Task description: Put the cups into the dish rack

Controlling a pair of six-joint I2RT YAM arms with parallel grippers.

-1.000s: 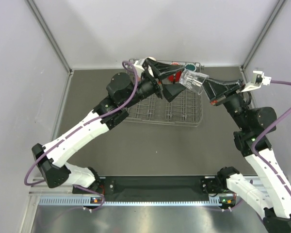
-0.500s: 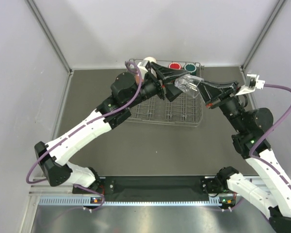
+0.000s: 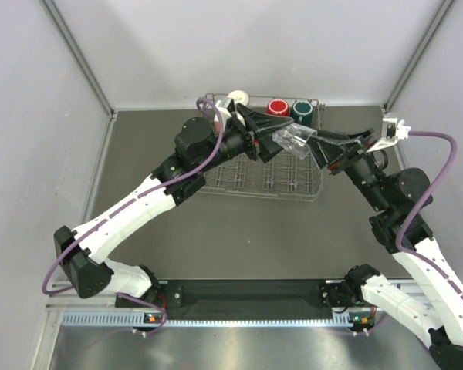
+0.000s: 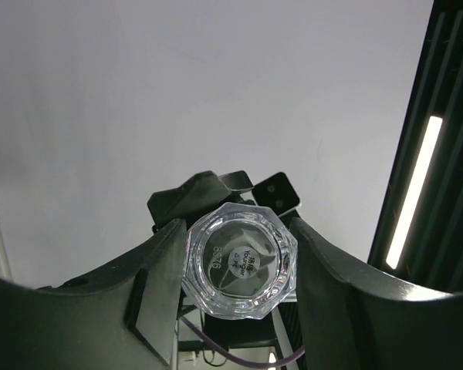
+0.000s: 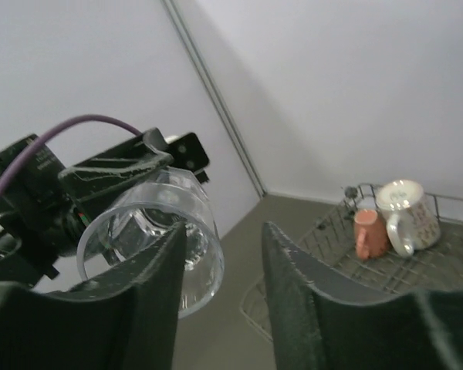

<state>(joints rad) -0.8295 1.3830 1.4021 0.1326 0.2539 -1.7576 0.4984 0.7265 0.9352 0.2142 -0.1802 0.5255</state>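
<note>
The clear glass hangs on its side above the dish rack, between the two arms. My left gripper is shut on its faceted base, one finger pressed against each side. My right gripper is open at the rim: one finger sits inside the mouth of the glass, the other stands apart outside it. At the rack's far end stand the white speckled mug, the red mug and the dark green mug. In the right wrist view the salmon-pink mug stands beside the speckled mug.
The wire rack lies at the back of the dark table, close to the rear wall. Grey walls enclose the left, right and far sides. Purple cables loop off both wrists.
The right gripper has opened off the glass rim while the left gripper has shut on the base. Both grippers and the glass have shifted a little left and lower over the rack.
</note>
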